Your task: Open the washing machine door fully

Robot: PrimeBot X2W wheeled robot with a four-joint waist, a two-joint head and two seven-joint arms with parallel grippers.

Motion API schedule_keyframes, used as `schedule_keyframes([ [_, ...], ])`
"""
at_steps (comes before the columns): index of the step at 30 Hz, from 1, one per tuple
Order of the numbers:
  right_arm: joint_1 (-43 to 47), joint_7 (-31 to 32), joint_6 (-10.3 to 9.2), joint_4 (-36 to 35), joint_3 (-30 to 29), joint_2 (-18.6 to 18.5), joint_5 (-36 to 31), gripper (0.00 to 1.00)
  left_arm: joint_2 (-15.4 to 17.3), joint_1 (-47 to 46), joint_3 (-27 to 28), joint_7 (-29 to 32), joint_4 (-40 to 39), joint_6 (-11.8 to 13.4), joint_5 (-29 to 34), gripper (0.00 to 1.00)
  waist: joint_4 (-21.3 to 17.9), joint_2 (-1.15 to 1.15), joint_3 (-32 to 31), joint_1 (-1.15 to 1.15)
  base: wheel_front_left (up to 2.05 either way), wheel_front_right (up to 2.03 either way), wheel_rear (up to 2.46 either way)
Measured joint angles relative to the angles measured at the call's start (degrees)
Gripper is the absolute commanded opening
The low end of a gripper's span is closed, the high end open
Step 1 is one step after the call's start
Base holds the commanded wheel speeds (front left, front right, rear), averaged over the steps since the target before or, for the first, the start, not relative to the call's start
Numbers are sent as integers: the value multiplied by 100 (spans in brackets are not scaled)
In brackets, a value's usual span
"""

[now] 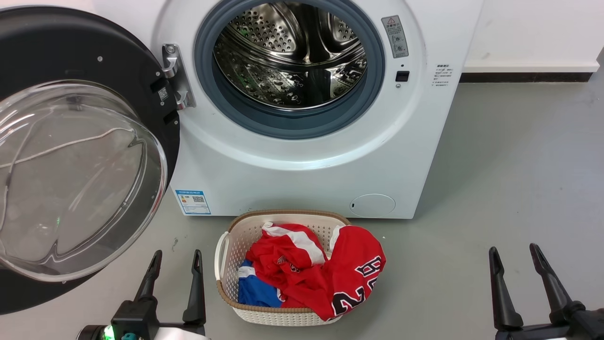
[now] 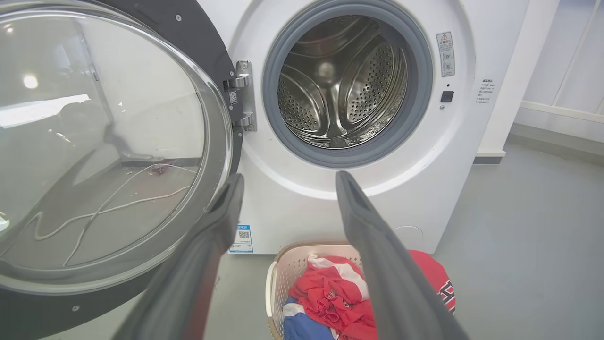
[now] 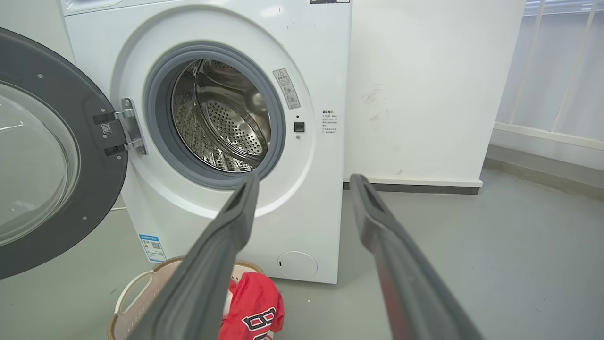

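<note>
Washing machine door, head view: the black disc with its clear glass bowl stands wide open at the robot's left, hung on the metal hinge at the left edge of the washing machine. Its inner face is turned toward the camera, and the steel drum is fully uncovered. The left gripper and right gripper sit low in the frame, jaws spread, holding nothing and apart from the door. This posture suggests that the opening is finished or nearly so. A woven laundry basket of red and blue clothes stands on the floor just before the machine, probably placed there for loading.

Left wrist view: the left gripper points at the machine front, its fingers parted and empty. The door lies just beside the left finger, and no contact is visible. Through the glass bowl a pale cord can be seen on the floor behind.

Right wrist view: the right gripper, also spread and empty, is well apart from the door. The door stands at a wide angle from the machine face, leaving the grey gasket ring unobstructed.
</note>
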Motion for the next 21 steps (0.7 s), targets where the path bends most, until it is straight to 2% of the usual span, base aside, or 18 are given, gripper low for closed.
schedule_keyframes([
  [5,-1,0,0,23,-5,0,3,100,-1,0,-1,0,30,42,-40,100,-11,0,4,0,0,0,0],
  [6,-1,0,0,25,-9,0,5,0,-1,0,0,0,41,43,-47,0,-11,0,4,0,0,0,0],
  [12,11,24,0,325,18,1,31,0,-7,112,-9,9,363,40,-76,0,-13,0,6,0,0,0,0],
  [21,-59,203,0,520,64,-25,1133,0,-8,47,82,291,483,-16,-1091,0,-16,0,17,0,0,0,0],
])
